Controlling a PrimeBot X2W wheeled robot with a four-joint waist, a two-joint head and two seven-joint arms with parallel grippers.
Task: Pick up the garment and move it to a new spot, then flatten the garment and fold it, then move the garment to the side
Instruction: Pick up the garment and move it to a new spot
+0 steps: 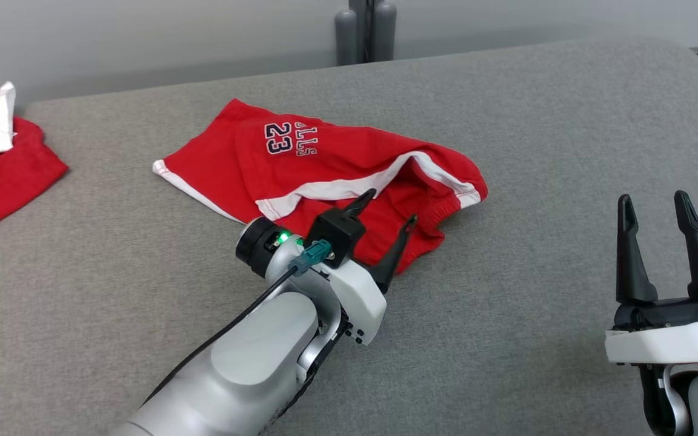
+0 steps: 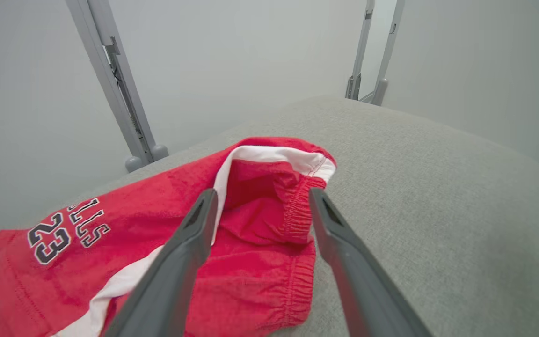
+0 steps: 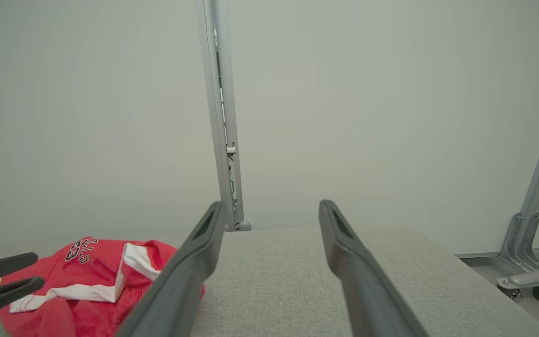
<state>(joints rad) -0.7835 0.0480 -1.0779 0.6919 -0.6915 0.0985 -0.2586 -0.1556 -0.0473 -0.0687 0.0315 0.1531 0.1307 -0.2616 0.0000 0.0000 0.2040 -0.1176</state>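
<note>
Currently my left gripper (image 1: pixel 392 206) jaws apart over garment (image 1: pixel 325 163) waistband, empty; right gripper (image 1: pixel 654 198) apart too. Risk: pinch catches both layers, bunch drags, won't flatten.

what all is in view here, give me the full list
shorts: one, red with white trim and a 23 print, crumpled near the middle of the table
cloth pile: one, red with a white piece on top, far left edge of the table
table: one, grey fabric top, under everything
frame legs: several, grey metal, behind the table's far edge
left gripper: one, dark fingers, open, over the waistband end of the shorts
right gripper: one, dark fingers, open, lower right over bare table
</note>
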